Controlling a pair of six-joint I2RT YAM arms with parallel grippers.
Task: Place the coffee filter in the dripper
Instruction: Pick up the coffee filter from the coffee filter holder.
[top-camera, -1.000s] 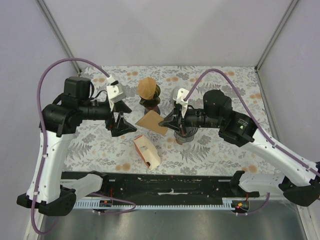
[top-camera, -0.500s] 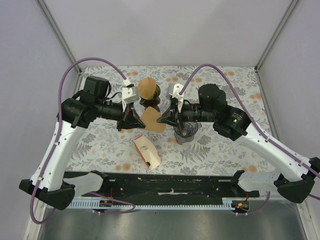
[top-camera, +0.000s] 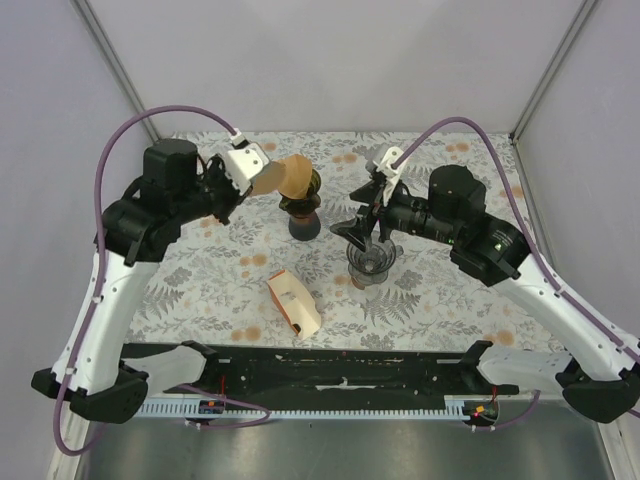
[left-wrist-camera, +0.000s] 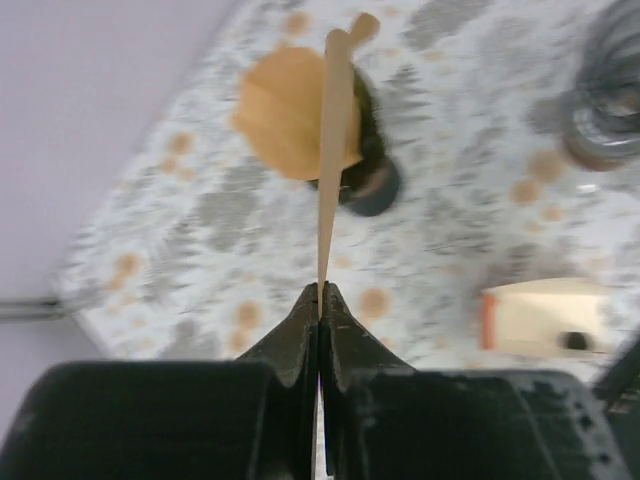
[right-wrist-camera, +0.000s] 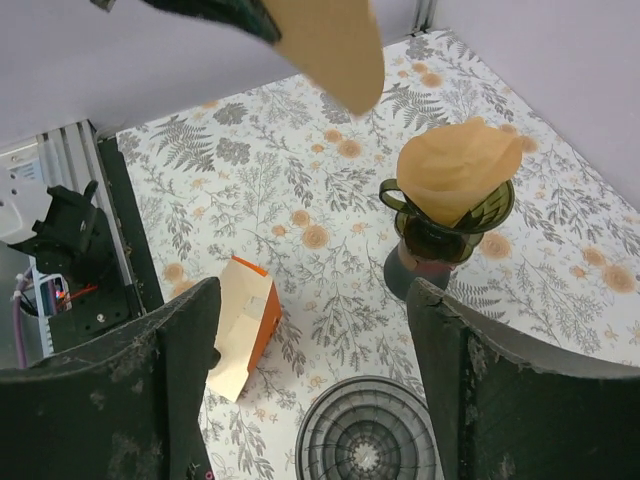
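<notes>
**While your left gripper pinches the coffee filter, your right gripper hangs open over the clear dripper**

Read the top view with 12 o'clock pointing away from the arm bases. The table is closed in by grey walls at 9, 12 and 3 o'clock. The black rail runs along its 6 o'clock edge.

You have bare cloth at 7 to 8 o'clock, between the left arm and the filter box. There is more at 4 to 5 o'clock beside the right forearm, and the far corner at 1 o'clock is open too.

The middle is crowded. The green dripper stands on its dark stand toward 12 o'clock of centre, with a seated filter already in it. The clear dripper sits at its 4 o'clock, and the filter box lies on its side at its 6 o'clock.

Your left jaws are pressed flat on one edge of the coffee filter. It sticks straight out from the tips, lifted off the table. From above it lies at 9 o'clock of the green dripper, with its free end overlapping that dripper's rim. You cannot tell whether it touches the seated filter. The clear dripper is well apart from it, at 4 o'clock, beyond the green dripper.

Your right gripper's fingers stand wide with nothing between them. They hang just above the clear dripper, toward its 12 o'clock rim.
</notes>
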